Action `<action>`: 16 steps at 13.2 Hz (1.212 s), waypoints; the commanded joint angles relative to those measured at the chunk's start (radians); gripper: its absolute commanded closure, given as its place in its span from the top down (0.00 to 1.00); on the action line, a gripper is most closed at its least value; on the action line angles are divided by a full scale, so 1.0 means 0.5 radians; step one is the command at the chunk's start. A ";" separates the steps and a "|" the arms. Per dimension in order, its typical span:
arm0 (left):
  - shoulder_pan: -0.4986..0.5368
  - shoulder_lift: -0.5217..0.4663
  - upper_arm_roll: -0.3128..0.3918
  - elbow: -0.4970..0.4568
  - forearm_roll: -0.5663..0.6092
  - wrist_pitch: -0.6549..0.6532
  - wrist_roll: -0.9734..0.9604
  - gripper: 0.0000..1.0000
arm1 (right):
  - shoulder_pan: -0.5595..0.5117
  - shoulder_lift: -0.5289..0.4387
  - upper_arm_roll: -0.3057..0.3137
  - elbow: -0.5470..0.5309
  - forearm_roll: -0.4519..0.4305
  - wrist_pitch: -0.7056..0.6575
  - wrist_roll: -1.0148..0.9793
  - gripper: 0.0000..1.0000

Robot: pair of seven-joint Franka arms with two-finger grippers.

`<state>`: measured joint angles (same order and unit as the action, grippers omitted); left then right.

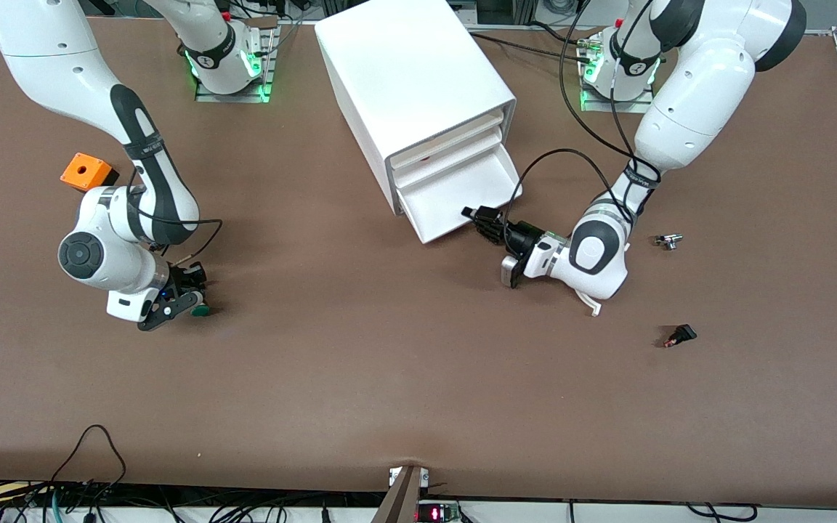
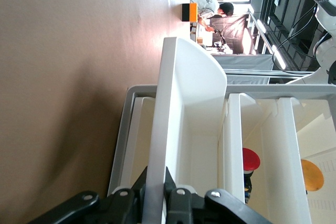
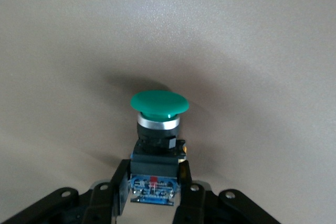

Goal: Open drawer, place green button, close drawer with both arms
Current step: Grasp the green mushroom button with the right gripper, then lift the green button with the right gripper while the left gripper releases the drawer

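The left end effector (image 1: pixel 478 220) pinches the front lip of the pulled-out lowest drawer (image 1: pixel 462 196). The right end effector (image 1: pixel 189 296), low over the bench (image 1: pixel 389 363), grips the green button (image 3: pixel 159 109).

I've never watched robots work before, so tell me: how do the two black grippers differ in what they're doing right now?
The left gripper pinches the front lip of the pulled-out lowest white plastic drawer; the right gripper clamps the black body of a small green-capped push button. The left gripper reaches sideways at the boxy white cabinet; the right gripper is low over the brown table, near the right arm's end. Both are black, two-fingered and shut on something.
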<state>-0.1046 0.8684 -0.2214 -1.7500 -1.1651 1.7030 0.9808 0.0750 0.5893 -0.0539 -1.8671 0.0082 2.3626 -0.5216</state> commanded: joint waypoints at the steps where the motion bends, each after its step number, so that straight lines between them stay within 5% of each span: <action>1: -0.012 0.000 0.038 0.003 -0.072 0.067 -0.139 0.99 | -0.009 -0.074 0.031 0.080 -0.007 -0.147 -0.009 0.00; 6: 0.071 -0.046 0.050 0.012 0.047 -0.111 -0.608 1.00 | 0.138 -0.062 0.068 0.708 0.106 -0.932 0.217 0.00; 9: 0.196 -0.092 0.050 0.064 0.231 -0.267 -0.860 1.00 | 0.389 -0.077 0.071 0.767 0.143 -1.010 0.597 0.00; 12: 0.344 -0.096 0.047 0.269 0.672 -0.362 -0.955 1.00 | 0.610 -0.071 0.099 0.850 0.339 -1.010 0.987 0.00; 16: 0.396 -0.163 0.047 0.423 1.197 -0.347 -0.955 1.00 | 0.932 0.015 0.102 1.055 0.349 -0.976 1.594 0.00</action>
<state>0.1049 0.8160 -0.1956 -1.5645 -0.6744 1.5369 0.5219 0.4790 0.5542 0.0050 -1.4150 0.1648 1.8812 0.1534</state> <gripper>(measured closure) 0.000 0.595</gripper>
